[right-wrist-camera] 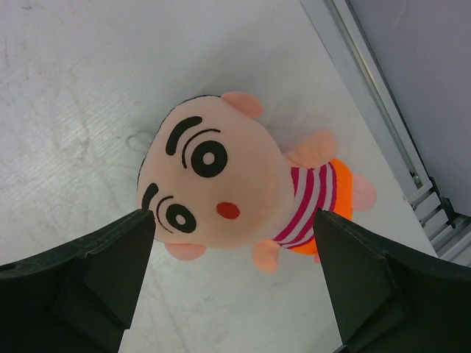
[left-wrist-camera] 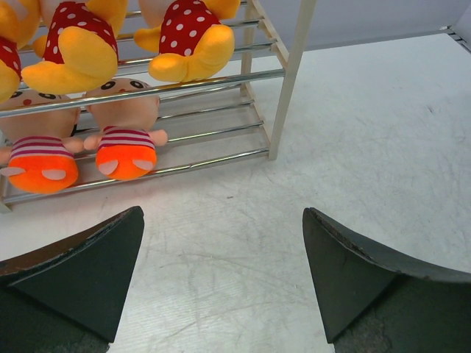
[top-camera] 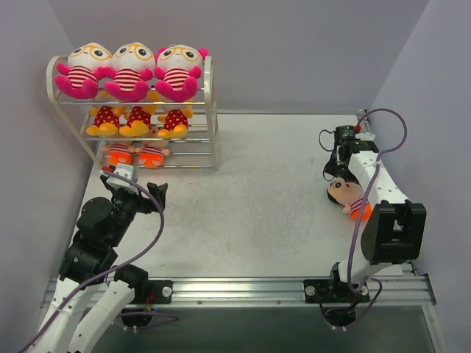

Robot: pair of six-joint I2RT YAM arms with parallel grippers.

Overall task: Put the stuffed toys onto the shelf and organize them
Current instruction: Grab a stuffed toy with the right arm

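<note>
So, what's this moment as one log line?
shelf: eight toys | last doll: on table | right hand: open over it | left hand: open, empty

Both the left arm (top-camera: 96, 243) and the right arm (top-camera: 379, 193) pair glossy white link shells with blocky matte-black joint housings, each carrying a thin, looping purple cable (top-camera: 405, 132) and ending in black wedge-shaped fingers (left-wrist-camera: 81, 272) with scuffed, greyish edges.

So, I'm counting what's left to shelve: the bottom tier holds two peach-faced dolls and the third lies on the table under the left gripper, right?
Not the left. The third peach-faced doll lies on the table under the open right gripper, as the right wrist view shows. The bottom tier does hold two.
</note>
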